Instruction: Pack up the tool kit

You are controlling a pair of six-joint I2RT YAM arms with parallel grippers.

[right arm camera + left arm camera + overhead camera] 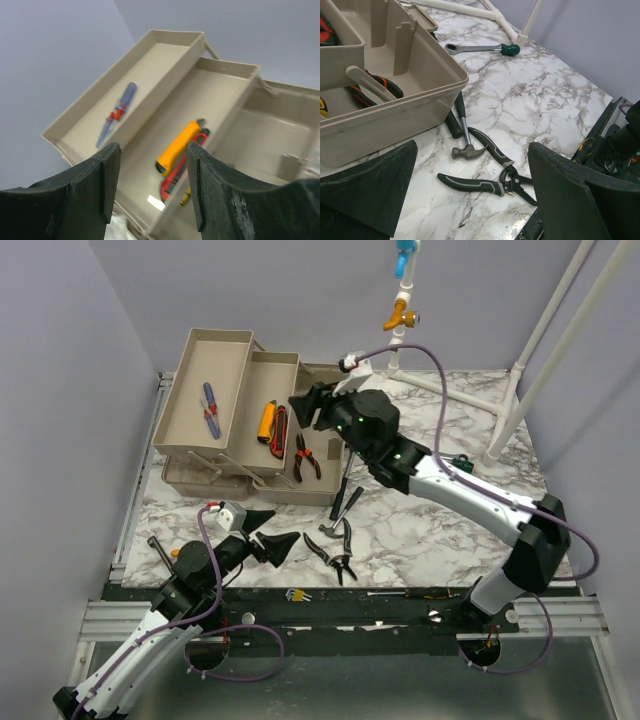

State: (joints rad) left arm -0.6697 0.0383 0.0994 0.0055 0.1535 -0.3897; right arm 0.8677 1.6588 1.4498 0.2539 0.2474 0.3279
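Top view: R pincer (305,405) hangs over the open toolbox (215,335), jaws apart, empty. L pincer (270,537) is spread wide w/ nothing in it, low over the marble bench (420,550).

L wrist: hammer (462,132) lies ahead, black pliers (480,182) nearer.

R wrist: orange utility knife (177,145) and blue screwdriver (117,112) sit in trays below.

Prob. mid-pack. Next move: R pincer swings over to the ratchet wrench, on the right of the bench.

Room: plain lilac walls (60,390), white pipe frame (550,360).
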